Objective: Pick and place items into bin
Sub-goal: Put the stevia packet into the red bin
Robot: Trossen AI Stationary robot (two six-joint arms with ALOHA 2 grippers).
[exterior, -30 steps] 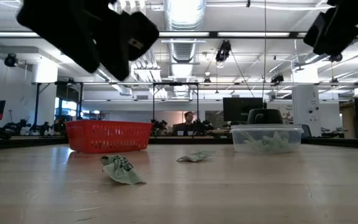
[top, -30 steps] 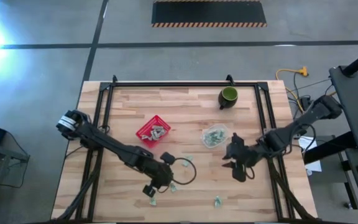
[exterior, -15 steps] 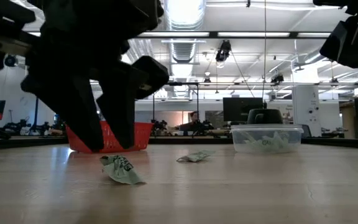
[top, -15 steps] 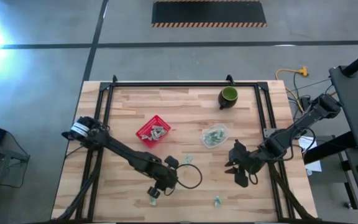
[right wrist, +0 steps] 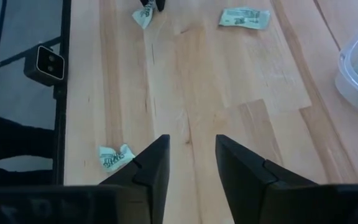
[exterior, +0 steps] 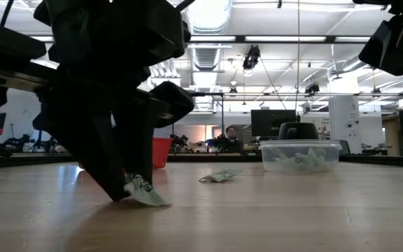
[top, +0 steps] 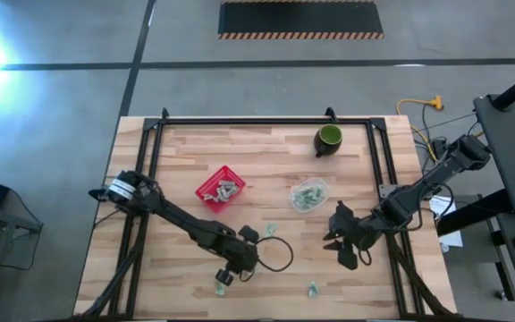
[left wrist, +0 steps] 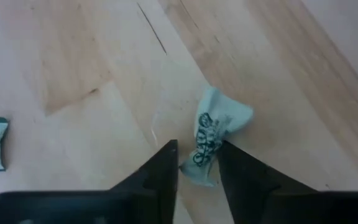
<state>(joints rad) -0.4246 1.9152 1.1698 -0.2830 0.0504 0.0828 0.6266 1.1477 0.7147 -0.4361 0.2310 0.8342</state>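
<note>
The items are small pale green-and-white wrapped pieces. One piece (left wrist: 211, 134) lies on the wood near the table's front; it also shows in the low view (exterior: 145, 193). My left gripper (left wrist: 199, 163) is open and down at the table top, its fingers on either side of this piece's end. Other loose pieces lie at the front (top: 312, 288) and mid-table (top: 271, 229). More pieces lie in the red basket (top: 220, 188) and in the clear tub (top: 308, 194). My right gripper (top: 338, 250) is open and empty, above the table right of centre. My left gripper points down with one finger (left wrist: 166, 171) on each side of the end of the wrapped piece (left wrist: 197, 171), which lies flat on the table. I cannot tell whether the fingers touch it.
A dark green cup (top: 329, 139) stands at the far edge. A black cable loop (top: 275, 255) trails beside my left arm. A small camera (right wrist: 50, 62) sits on the black frame rail at the table's front. Bare wood lies between the two grippers.
My left gripper has gone toward the table's near edge and down, until its fingertips stand at the table top around the wrapped piece, which has stayed in place. My right gripper has shifted a little toward the near edge.
</note>
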